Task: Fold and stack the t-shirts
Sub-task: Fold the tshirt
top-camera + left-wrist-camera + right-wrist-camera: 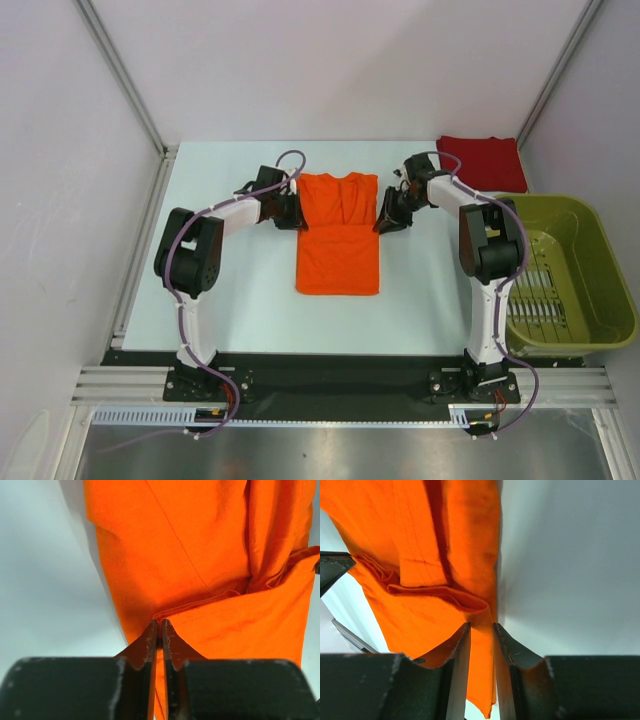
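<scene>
Two shirts are in play, and both my tools are on one of them. The orange t-shirt (pixel 338 235) lies in the middle of the desk (pixel 240 290), collar toward the far wall, drawn in to a narrow upright shape with a crease line running across it about halfway down.

My left tool (pixel 293 212) is at the shirt's left edge, right at that crease. From the left wrist, the left tool (pixel 160 625) is pinched almost closed, with a thin strip of orange cloth caught between the jaws. That's a grip on the shirt's folded edge, low against the pale surface.

Over on the other side, my right tool (pixel 385 220) meets the shirt's right edge at the same height. In the right wrist view, the right tool (pixel 481 627) has its jaws standing a little wider, and orange cloth fills the whole gap between them, a thicker bunch of layers not yet clamped there, with a tail of fabric hanging down past the fingers.

The dark red t-shirt (pixel 478 160) sits as a flat rectangle at the far right corner of the desk, well apart from both arms. Just beside it, on the near side, is the olive-green basket (pixel 612 285), off the right edge.
</scene>
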Controlling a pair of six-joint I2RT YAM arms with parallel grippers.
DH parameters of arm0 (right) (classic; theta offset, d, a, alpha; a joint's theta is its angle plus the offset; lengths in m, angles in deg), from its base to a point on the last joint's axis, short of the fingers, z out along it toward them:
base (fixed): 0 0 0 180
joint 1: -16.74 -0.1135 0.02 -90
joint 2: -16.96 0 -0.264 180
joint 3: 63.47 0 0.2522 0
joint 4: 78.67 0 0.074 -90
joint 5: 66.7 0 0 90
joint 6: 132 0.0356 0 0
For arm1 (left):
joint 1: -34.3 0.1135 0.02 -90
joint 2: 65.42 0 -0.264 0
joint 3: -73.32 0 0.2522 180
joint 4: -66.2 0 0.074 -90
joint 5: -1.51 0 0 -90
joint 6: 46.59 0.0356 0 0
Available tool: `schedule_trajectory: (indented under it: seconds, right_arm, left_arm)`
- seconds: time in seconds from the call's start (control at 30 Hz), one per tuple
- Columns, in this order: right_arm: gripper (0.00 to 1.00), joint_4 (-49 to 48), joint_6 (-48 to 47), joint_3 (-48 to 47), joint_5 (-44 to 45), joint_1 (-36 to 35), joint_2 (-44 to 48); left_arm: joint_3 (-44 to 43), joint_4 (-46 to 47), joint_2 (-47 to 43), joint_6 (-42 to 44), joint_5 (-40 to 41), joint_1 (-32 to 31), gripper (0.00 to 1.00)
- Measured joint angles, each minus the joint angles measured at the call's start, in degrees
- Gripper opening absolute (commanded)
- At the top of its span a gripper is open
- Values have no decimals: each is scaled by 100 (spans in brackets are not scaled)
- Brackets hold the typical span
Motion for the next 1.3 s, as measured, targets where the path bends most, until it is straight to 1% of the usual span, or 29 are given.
schedule_trajectory:
  seconds: [0.07, 0.1, 0.2, 0.43, 0.53, 0.57, 0.67, 0.7, 0.73, 0.77, 0.8, 0.83, 0.87, 0.9, 0.93, 0.97, 1.0, 1.07, 1.1, 1.2, 1.3]
  right_arm:
    - [25, 31, -35, -116, -4, 0, -68]
    - [15, 33, -72, -188, -9, 2, -105]
    - [0, 39, -131, -236, -57, 7, -136]
    - [0, 48, -140, -247, -116, 28, -173]
    - [0, 52, -138, -256, -142, 46, -208]
    - [1, 57, -136, -282, -146, 46, -232]
    - [14, 125, -127, -433, -136, 46, -337]
    - [25, 181, -133, -498, -127, 46, -361]
    - [30, 254, -131, -568, -96, 46, -372]
    - [36, 339, -160, -643, -37, 46, -369]
    - [42, 413, -177, -717, 20, 46, -367]
    - [45, 483, -205, -817, 98, 46, -361]
    - [54, 544, -243, -892, 188, 46, -337]
    - [58, 612, -269, -914, 297, 42, -278]
    - [62, 713, -302, -909, 404, 26, -192]
    - [67, 815, -323, -887, 540, 13, -68]
    - [77, 876, -334, -813, 667, 0, 94]
    - [86, 876, -304, -474, 883, -42, 520]
    - [100, 907, -243, -221, 970, -74, 831]
    - [100, 807, 44, 623, 1060, -184, 1768]
    - [100, 450, 498, 1637, 964, -334, 2629]
  left_arm:
    - [-24, -13, 0, 0, 0, 0, 4]
    - [-31, -20, 0, 0, 0, 0, 3]
    - [-59, -57, 0, 2, 11, 2, 0]
    - [-118, -201, 0, 9, 109, 55, 1]
    - [-131, -273, 0, 24, 111, 92, 2]
    - [-146, -302, 0, 44, 111, 105, 4]
    - [-238, -382, 0, 96, 140, 118, 13]
    - [-278, -411, 0, 107, 160, 118, 17]
    - [-332, -446, 0, 122, 203, 118, 27]
    - [-393, -476, -2, 157, 282, 118, 34]
    - [-444, -494, -11, 177, 356, 120, 38]
    - [-463, -511, -61, 203, 466, 120, 50]
    - [-459, -560, -142, 240, 551, 129, 58]
    - [-420, -599, -284, 251, 629, 131, 65]
    - [-343, -601, -481, 256, 708, 136, 99]
    - [-227, -601, -734, 267, 787, 138, 100]
    - [-105, -619, -1029, 229, 852, 142, 100]
    - [168, -603, -1663, 186, 999, 142, 100]
    - [341, -573, -2039, 146, 1086, 142, 100]
    - [1169, -284, -3276, -72, 1386, 111, 100]
    - [2225, 59, -4461, -387, 1373, 96, 100]
